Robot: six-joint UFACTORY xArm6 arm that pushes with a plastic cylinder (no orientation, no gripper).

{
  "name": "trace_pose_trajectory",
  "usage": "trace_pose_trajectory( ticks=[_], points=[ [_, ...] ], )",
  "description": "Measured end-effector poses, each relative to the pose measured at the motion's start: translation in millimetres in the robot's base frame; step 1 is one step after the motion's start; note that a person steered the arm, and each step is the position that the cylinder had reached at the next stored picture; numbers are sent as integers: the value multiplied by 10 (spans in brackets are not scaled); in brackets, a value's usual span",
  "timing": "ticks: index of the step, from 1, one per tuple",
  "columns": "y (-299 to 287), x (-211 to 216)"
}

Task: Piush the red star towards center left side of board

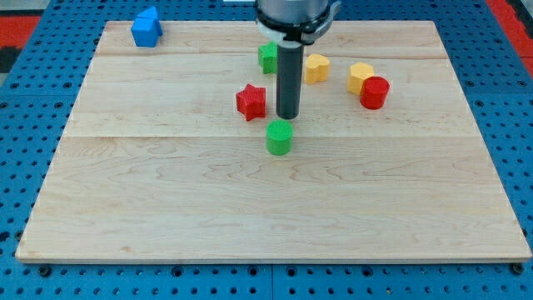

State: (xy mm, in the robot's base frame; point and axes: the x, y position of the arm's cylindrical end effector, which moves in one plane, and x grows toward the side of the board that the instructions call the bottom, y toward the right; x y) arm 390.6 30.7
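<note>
One ribbed red plastic star block [251, 102] sat near centre of the pale wood-grain bench [250, 208]; my tip [287, 116], smooth dark rod, stood just right of it. No jaws fitted.

My tip [287, 116] stands just to the view's right of the red star [251, 102]. To the star's left the counter [150, 192] lies bare out to its left edge. A green round block [279, 137] sits just below my tip. A green block [267, 57] and two yellow blocks [316, 67] [360, 77] sit above and right. A blue block [146, 27] waits far off at top left.
</note>
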Motion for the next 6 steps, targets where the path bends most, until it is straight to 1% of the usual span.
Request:
trace_pose_trajectory(
  ticks=[1, 2, 3, 4, 5, 6],
  points=[
    [-213, -241],
    [-1167, 245],
    [-1557, 520],
    [-1309, 474],
    [-1021, 290],
    [-1807, 304]
  ],
)
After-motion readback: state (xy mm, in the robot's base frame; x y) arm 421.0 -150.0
